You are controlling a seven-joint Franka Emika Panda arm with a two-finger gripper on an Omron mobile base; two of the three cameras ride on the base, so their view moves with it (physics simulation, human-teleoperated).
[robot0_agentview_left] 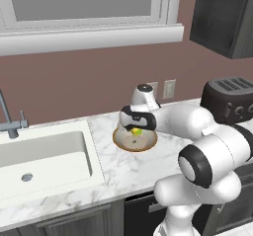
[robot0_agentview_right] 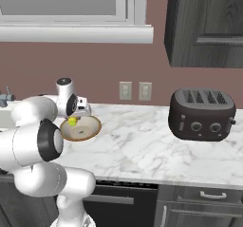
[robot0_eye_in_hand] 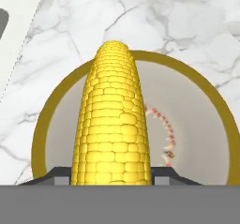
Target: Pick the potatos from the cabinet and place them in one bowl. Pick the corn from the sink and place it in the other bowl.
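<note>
My gripper is shut on the corn, a yellow cob with a green end, and holds it just above the other bowl, the tan-rimmed one on the marble counter. In the hand view the corn runs lengthwise between the dark fingertips, over the bowl's pale inside and tan rim. From the right, the corn hangs over the bowl's left part. The white sink lies to the left. The dark cabinet hangs at upper right. The potatos and the one bowl are out of view.
A grey faucet stands behind the sink. A dark toaster sits on the counter to the right of the bowl. Wall outlets and a window sill lie behind. Bare marble stretches between bowl and toaster.
</note>
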